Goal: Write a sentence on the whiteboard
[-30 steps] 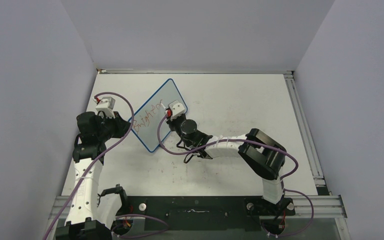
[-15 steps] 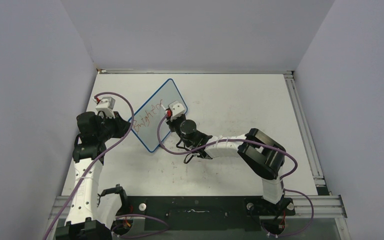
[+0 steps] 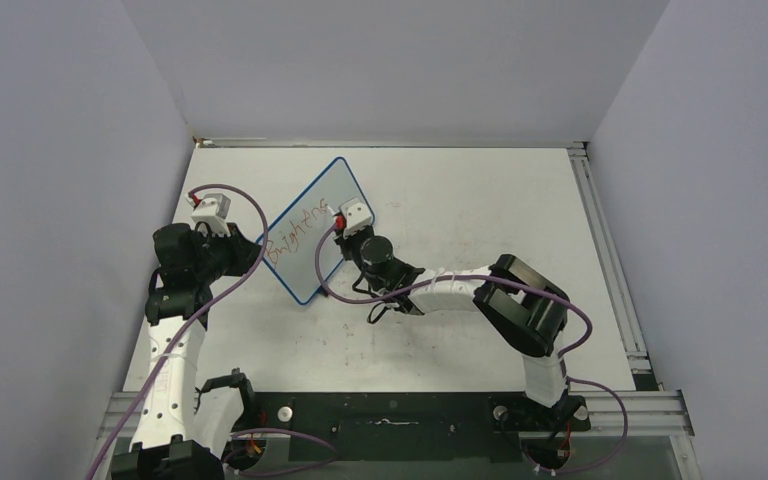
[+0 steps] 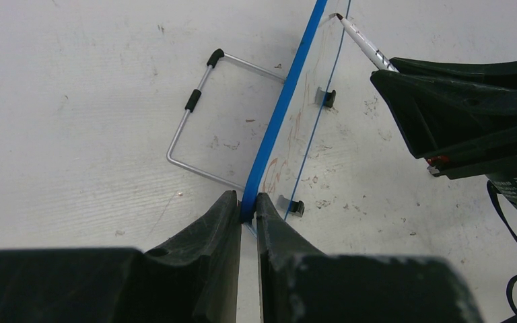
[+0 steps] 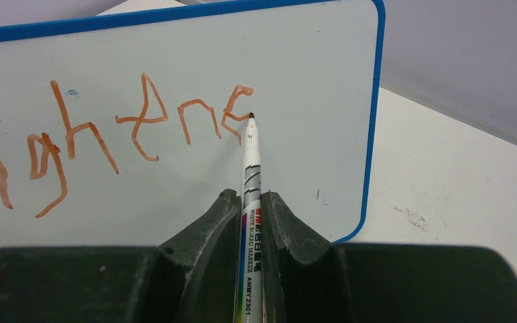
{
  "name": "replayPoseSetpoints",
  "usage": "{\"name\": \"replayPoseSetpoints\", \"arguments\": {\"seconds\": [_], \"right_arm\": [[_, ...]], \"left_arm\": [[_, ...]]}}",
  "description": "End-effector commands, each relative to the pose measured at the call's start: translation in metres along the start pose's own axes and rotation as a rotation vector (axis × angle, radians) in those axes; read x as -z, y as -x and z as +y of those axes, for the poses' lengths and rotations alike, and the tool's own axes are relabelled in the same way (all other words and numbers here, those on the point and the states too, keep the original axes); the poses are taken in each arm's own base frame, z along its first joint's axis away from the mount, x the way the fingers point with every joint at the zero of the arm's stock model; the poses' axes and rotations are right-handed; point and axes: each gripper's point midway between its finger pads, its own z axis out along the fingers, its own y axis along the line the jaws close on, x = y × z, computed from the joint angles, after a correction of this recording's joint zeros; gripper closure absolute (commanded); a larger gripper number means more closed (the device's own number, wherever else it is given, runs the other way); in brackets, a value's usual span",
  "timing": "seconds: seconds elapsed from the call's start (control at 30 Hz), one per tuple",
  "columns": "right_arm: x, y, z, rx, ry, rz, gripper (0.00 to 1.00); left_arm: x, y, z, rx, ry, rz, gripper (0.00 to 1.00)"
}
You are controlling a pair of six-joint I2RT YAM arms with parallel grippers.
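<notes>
1. The whiteboard [image 3: 312, 225] stands propped on the table [image 3: 480, 200], left of centre, with a wire stand [image 4: 190, 128] behind it
2. The left gripper [image 4: 248, 202] is clamped on the edge of the board's blue frame
3. The right gripper [image 5: 248, 202] is closed around a white marker [image 5: 251, 158], whose tip touches the board
4. The sentence [image 5: 141, 124], in red, shows "ghtne" in the right wrist view, with the marker tip at its last letter

You can't read the start of the writing [image 5: 141, 124] in the right wrist view: its left edge cuts the board [image 5: 309, 74] off there. From above the letters are small but readable. The left wrist camera sees the board edge-on, its face barely showing. The right gripper's [image 5: 250, 199] fingers hide the marker's [image 5: 250, 155] lower barrel from the left wrist camera.
</notes>
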Motion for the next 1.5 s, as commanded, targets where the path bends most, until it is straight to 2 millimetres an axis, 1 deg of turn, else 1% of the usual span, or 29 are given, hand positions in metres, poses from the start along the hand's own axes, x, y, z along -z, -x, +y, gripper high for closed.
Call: {"name": "replayPoseSetpoints", "arguments": {"seconds": [0.0, 0.27, 0.43, 0.57, 0.7, 0.87, 1.07, 1.17, 1.27, 1.47], "right_arm": [[-0.012, 0.017, -0.005, -0.037, -0.026, -0.05, 0.95], [-0.017, 0.03, -0.002, -0.029, -0.008, -0.083, 0.95], [-0.017, 0.034, 0.002, -0.022, 0.011, -0.094, 0.95], [-0.014, 0.033, 0.008, -0.016, 0.038, -0.096, 0.95], [-0.01, 0.024, 0.014, -0.009, 0.049, -0.077, 0.95], [-0.005, 0.018, 0.02, -0.006, 0.063, -0.067, 0.95], [-0.005, 0.017, 0.017, -0.006, 0.043, -0.062, 0.95], [-0.003, 0.022, 0.014, -0.01, 0.032, -0.072, 0.95], [0.003, 0.033, 0.011, -0.02, 0.031, -0.089, 0.95], [0.024, 0.066, -0.001, -0.033, 0.022, -0.132, 0.95]], "left_arm": [[0.002, -0.002, 0.003, -0.009, 0.02, 0.007, 1.0], [0.002, -0.002, 0.002, -0.009, 0.016, 0.008, 1.0], [0.002, -0.002, 0.002, -0.011, 0.016, 0.005, 1.0], [0.002, -0.001, 0.002, -0.011, 0.017, 0.004, 1.0], [0.002, -0.001, 0.002, -0.011, 0.016, 0.004, 1.0], [0.002, -0.001, 0.002, -0.011, 0.015, 0.005, 1.0], [0.002, -0.001, 0.002, -0.012, 0.017, 0.003, 1.0], [0.002, -0.001, 0.002, -0.011, 0.018, 0.001, 1.0], [0.003, -0.001, 0.002, -0.011, 0.017, 0.001, 1.0], [0.003, -0.001, 0.0, -0.011, 0.008, 0.003, 1.0]]}}
